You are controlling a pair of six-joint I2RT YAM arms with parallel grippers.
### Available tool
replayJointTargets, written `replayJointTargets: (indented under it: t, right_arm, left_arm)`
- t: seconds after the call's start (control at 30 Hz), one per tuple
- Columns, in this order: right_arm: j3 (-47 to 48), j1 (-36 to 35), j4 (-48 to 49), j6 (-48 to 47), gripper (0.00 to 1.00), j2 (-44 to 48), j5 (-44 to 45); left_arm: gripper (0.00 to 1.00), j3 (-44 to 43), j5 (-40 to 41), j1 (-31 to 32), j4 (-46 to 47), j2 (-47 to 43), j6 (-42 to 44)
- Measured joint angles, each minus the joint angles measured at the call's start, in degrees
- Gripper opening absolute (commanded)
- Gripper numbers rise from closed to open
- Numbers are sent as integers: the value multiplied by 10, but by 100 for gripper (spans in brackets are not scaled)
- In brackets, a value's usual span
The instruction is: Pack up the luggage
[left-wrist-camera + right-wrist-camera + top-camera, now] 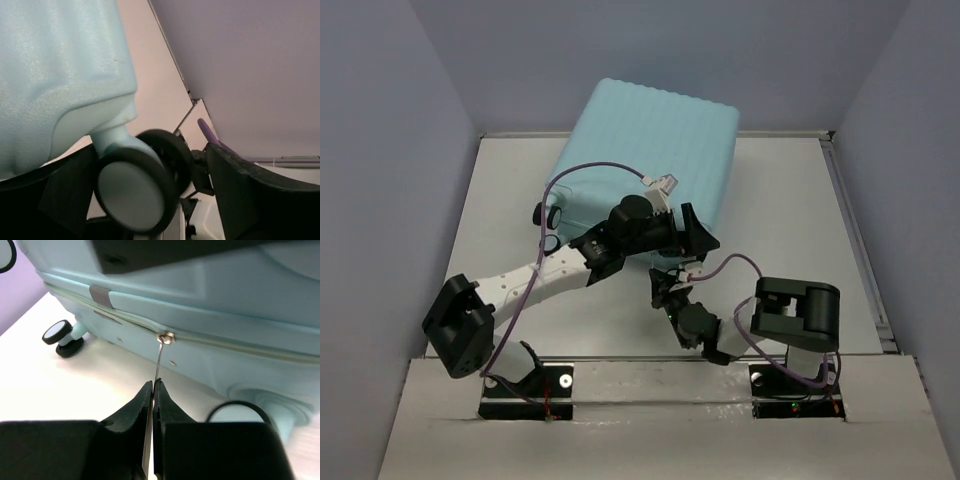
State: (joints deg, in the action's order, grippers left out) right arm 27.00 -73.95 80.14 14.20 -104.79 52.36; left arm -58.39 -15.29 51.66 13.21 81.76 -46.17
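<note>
Pale counter [500, 200] between lavender walls carries the luggage [655, 150] at its far middle, closed and lying flat on 1 shell. Its long axis runs from near to far, swung slightly rightward at the far end, and its wheel end points back at the arms. Along that near end runs the zipper [240, 344], roughly level and left to right, with the slider [165, 337] about midway between 2 casters.

The pull [158, 360] hangs from the slider straight toward the right jaws, which are pressed together, pinching its lower part. The luggage thus lies just ahead of those jaws, and the seam crosses their line of reach at a slant. I judge that the coming move must drag sideways along the seam, not back toward the base. Which side of the slider is zipped I cannot tell.

The left jaws are spread, 1 finger on each side of the caster [132, 195] at the near right corner, with a gap showing on the right side. The left arm [550, 272] reaches past the right jaws to that corner, while the right arm [715, 340] is nearer the slider.
</note>
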Motion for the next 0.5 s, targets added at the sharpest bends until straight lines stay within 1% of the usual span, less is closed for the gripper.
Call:
replayJointTargets:
  t: [0.03, 0.13, 0.2, 0.27, 0.4, 0.43, 0.5]
  right_arm:
    - [-17, -3, 2, 3, 7, 15, -3]
    - [-84, -19, 0, 23, 7, 69, -20]
    - [-120, -46, -19, 35, 7, 92, -37]
    - [-132, -65, -37, 45, 7, 108, -50]
    - [-127, -65, -52, 65, 7, 164, -59]
    - [-123, -59, -61, 71, 7, 184, -63]
    - [-116, -53, -88, 82, 7, 213, -67]
  left_arm:
    - [99, 0, -17, -7, 7, -5, -2]
    - [99, -1, -33, -26, 2, -29, 14]
    - [99, -7, -31, -50, -8, -59, 43]
    - [97, -9, -20, -67, -25, -94, 66]
    - [94, -8, 64, -104, -102, -206, 129]
    - [94, -5, 109, -113, -132, -242, 147]
    - [93, 2, 162, -134, -175, -289, 171]
